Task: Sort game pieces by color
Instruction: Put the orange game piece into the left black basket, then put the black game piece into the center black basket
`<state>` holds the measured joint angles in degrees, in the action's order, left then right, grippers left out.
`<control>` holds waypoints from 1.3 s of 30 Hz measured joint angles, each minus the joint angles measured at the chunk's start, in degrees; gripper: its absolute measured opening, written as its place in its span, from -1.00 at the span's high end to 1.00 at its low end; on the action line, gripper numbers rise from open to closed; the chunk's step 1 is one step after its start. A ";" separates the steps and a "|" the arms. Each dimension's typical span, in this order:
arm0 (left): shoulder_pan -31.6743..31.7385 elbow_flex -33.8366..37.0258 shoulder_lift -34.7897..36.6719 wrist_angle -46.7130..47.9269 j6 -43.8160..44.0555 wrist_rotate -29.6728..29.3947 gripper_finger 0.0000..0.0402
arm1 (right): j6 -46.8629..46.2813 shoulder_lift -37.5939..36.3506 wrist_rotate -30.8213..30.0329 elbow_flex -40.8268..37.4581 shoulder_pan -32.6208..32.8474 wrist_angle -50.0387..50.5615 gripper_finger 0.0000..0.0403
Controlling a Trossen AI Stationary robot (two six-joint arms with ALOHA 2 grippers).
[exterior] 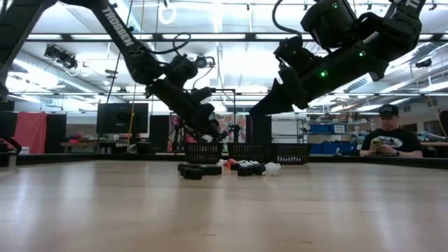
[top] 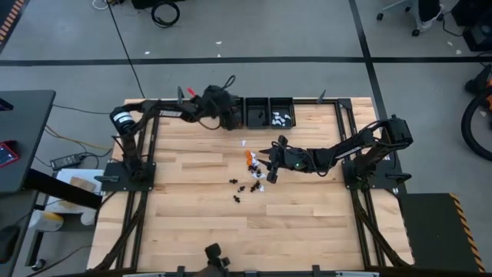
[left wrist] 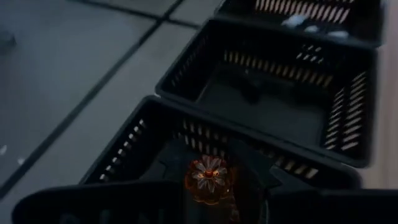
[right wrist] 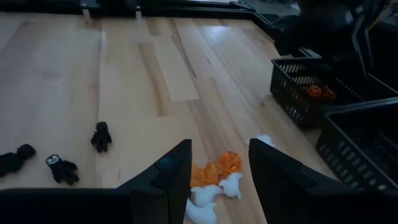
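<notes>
Showing orange piece [left wrist: 209,179] in left pincer [left wrist: 211,202], hidden overhead

Both arms are matte black, built of chunky jointed segments. The left arm [exterior: 133,49] carries white "TROSSEN" lettering along its link, and black cables loop over its wrist. The right arm [top: 338,150] shows small green indicator lights on its forearm. The right gripper [right wrist: 217,180] has two broad, flat, dark fingers [right wrist: 171,177].
</notes>
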<state>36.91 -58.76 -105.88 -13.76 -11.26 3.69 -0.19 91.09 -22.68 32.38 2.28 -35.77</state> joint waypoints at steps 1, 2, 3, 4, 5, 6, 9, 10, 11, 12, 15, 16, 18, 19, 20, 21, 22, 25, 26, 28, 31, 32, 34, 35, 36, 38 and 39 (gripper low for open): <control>0.11 -1.30 -0.78 1.82 0.06 0.01 0.64 | 0.00 0.00 0.06 0.00 0.00 -0.17 0.18; 0.11 -2.41 -1.53 3.41 0.04 0.06 0.64 | 0.14 0.00 0.05 -0.02 0.02 -0.20 0.18; 0.11 -3.58 -2.26 4.72 0.08 0.11 0.64 | 0.15 0.00 0.05 0.00 0.00 -0.14 0.18; 0.08 -4.70 -2.81 6.55 0.10 0.17 0.64 | 0.15 0.00 0.02 0.00 0.00 -0.04 0.18; 0.06 -5.86 -3.41 8.10 0.10 0.17 0.63 | 0.17 0.00 0.02 -0.02 0.00 -0.03 0.18; 0.04 -6.91 -3.83 9.06 0.25 0.15 0.63 | 0.15 0.00 0.02 0.00 0.00 -0.01 0.18; 0.04 -8.75 -4.54 11.55 1.44 -0.34 0.54 | 0.01 0.00 0.04 -0.02 0.04 0.31 0.18; 0.04 -8.84 -4.55 12.06 1.53 -0.45 0.49 | -0.02 0.00 0.04 0.00 0.04 0.33 0.18; 0.04 -8.86 -4.53 12.05 1.66 -0.47 0.44 | -0.04 0.00 0.04 0.00 0.04 0.35 0.18; 0.04 -8.86 -4.53 12.09 1.89 -0.50 0.38 | -0.04 0.00 0.04 0.00 0.02 0.52 0.18; 0.04 -8.86 -4.53 12.69 2.93 -0.62 0.22 | -0.09 0.00 0.02 -0.02 0.02 0.85 0.18; 0.04 -8.86 -4.53 12.98 2.92 -0.62 0.18 | -0.10 0.00 0.02 0.00 0.02 0.88 0.18; -0.15 -8.86 -4.43 13.43 2.44 -0.67 0.13 | -0.22 0.00 0.02 0.00 0.02 1.12 0.18; -0.26 -8.86 -4.10 13.70 1.88 -0.67 0.11 | -0.24 0.00 0.02 0.00 0.02 1.16 0.18; -0.54 -8.86 -3.52 13.87 0.87 -0.73 0.10 | -0.26 0.00 0.02 -0.01 0.02 1.23 0.18; -0.85 -8.86 -2.70 13.84 -0.31 -0.82 0.10 | -0.28 0.00 0.02 0.00 0.02 1.36 0.18; -1.29 -8.86 -1.66 13.93 -1.82 -0.84 0.10 | -0.32 0.00 0.02 0.00 0.02 1.56 0.18; -2.99 -8.88 1.50 13.52 -6.10 -1.39 0.12 | -1.14 0.00 -0.01 0.00 0.02 2.35 0.18; -3.69 -8.90 2.40 13.46 -8.06 -1.32 0.13 | -1.18 0.00 -0.12 0.00 0.02 2.70 0.18; -5.45 -8.39 3.95 13.42 -12.43 -0.07 0.15 | -1.20 0.00 -0.20 0.00 0.02 3.11 0.18; -8.64 -6.96 4.78 15.15 -19.53 3.89 0.16 | -1.20 0.00 -0.20 0.00 0.02 3.16 0.18; -9.66 -6.18 4.70 15.35 -21.08 4.81 0.16 | -1.20 0.00 -0.20 0.00 0.02 3.37 0.18; -11.59 -4.28 4.67 15.74 -22.99 5.56 0.16 | -1.22 0.00 -0.36 0.00 0.02 4.77 0.18; -12.35 -3.20 4.67 15.45 -23.30 5.57 0.16 | -1.31 -0.04 -0.39 0.00 0.02 5.71 0.18; -12.96 -2.03 4.67 15.03 -23.42 5.53 0.16 | -1.35 -0.25 -0.51 0.00 0.02 6.74 0.18; -14.26 0.04 4.67 14.65 -23.45 5.34 0.16 | -1.32 -0.35 -1.77 0.00 0.02 7.15 0.18; -14.83 0.62 4.67 14.82 -23.60 5.21 0.16 | -1.26 -0.35 -2.30 0.00 0.00 7.17 0.18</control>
<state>22.08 -58.14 -101.21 1.06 -34.86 8.91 -1.44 90.74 -24.97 32.38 2.28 -28.60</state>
